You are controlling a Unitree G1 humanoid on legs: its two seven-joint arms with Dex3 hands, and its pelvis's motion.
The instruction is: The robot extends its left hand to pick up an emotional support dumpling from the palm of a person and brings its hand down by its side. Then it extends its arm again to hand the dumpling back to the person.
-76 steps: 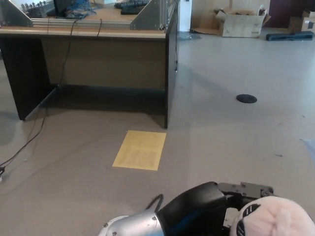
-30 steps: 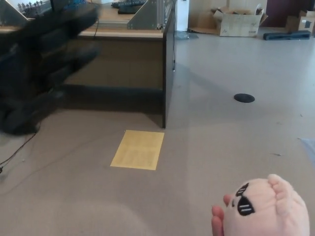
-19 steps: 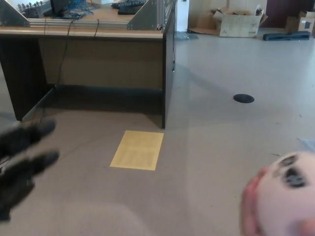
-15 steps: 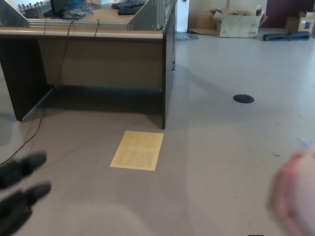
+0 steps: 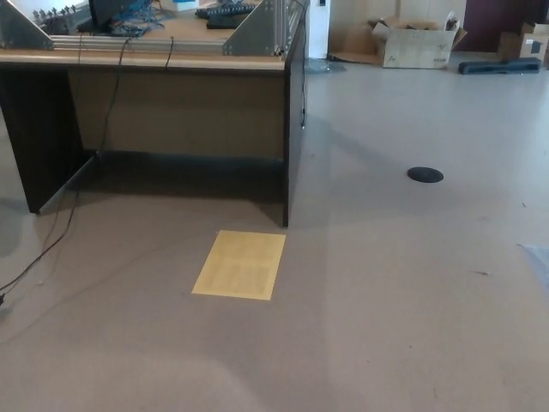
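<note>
Hands unseen; desk (image 5: 171, 94), yellow sheet (image 5: 239, 264).

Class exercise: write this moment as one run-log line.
left hand: not in view | right hand: not in view | dumpling: not in view | person: not in view | visible: desk, yellow sheet on floor

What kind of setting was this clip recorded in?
Probably a lab or workshop room: a desk carrying aluminium framing and cables, open cardboard boxes by the far wall, and a bare grey floor with a round floor outlet.
</note>
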